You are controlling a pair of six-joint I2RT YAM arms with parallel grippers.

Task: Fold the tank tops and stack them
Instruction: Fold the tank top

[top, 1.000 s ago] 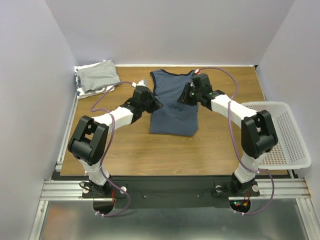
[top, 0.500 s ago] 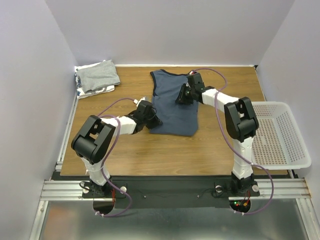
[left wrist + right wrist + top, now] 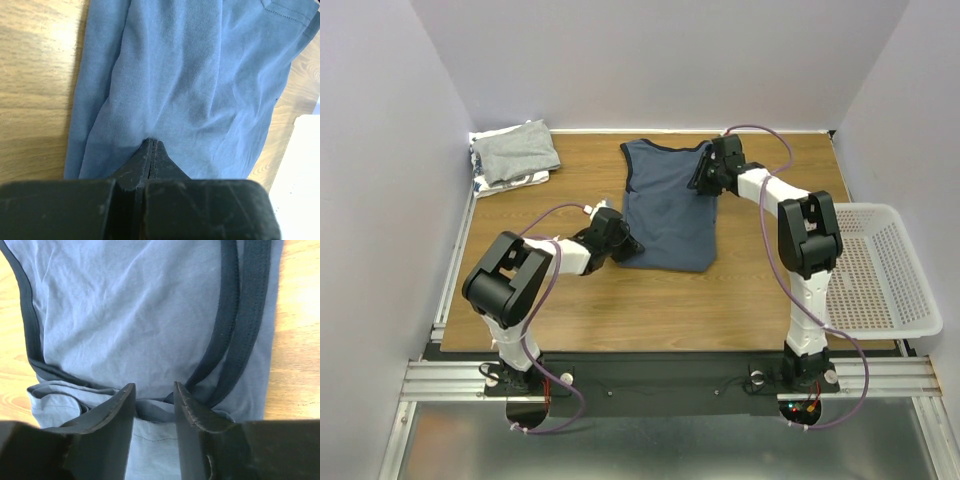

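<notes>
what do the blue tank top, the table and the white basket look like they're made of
The tank top looks like soft matte knit cloth, perhaps cotton jersey: it creases, with darker stitched trim. The table is wood or wood-look laminate, by its grain and slight sheen. The basket seems rigid white plastic, moulded as a mesh of small holes.

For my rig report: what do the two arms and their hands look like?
The left arm and right arm have white links, bulky black joints and a looping purple cable. The left hand and right hand each have two black tapered fingers, slightly scuffed.
</notes>
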